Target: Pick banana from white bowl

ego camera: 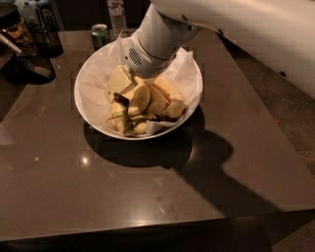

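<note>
The white bowl (88, 106) sits at the middle of the dark table, lined with crumpled white paper (96, 74). Several bananas lie piled in it. One dull yellow banana shading to green (119, 117) lies at the front left of the pile, beside plumper yellow ones (162, 101). My gripper (123, 83) reaches down from the upper right into the back left of the bowl, right on top of the pile. The white wrist (150, 47) hides the bananas beneath it.
A green drink can (100, 34) and a clear bottle (116, 12) stand just behind the bowl. Dark objects (29, 44) crowd the table's back left corner. The table's right edge (275, 113) and front edge (147, 224) drop off to the floor.
</note>
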Robot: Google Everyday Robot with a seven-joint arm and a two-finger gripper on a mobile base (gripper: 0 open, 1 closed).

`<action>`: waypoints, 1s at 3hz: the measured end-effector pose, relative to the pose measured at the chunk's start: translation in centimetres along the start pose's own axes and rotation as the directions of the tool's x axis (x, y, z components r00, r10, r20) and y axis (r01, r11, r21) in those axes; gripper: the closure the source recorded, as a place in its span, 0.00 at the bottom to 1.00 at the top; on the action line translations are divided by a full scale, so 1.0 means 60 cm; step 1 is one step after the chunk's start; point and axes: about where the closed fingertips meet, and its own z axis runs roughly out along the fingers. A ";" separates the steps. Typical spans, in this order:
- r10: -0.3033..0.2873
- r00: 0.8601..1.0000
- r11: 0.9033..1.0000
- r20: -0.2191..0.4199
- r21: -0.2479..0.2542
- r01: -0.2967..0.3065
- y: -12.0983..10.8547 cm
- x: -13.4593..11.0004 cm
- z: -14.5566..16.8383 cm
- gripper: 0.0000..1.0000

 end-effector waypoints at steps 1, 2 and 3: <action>0.009 1.000 1.000 -0.009 0.004 -0.009 0.008 0.001 0.010 0.48; 0.010 1.000 1.000 -0.006 0.008 -0.010 0.010 -0.002 0.011 0.73; 0.010 1.000 1.000 -0.006 0.008 -0.010 0.004 -0.006 0.009 0.94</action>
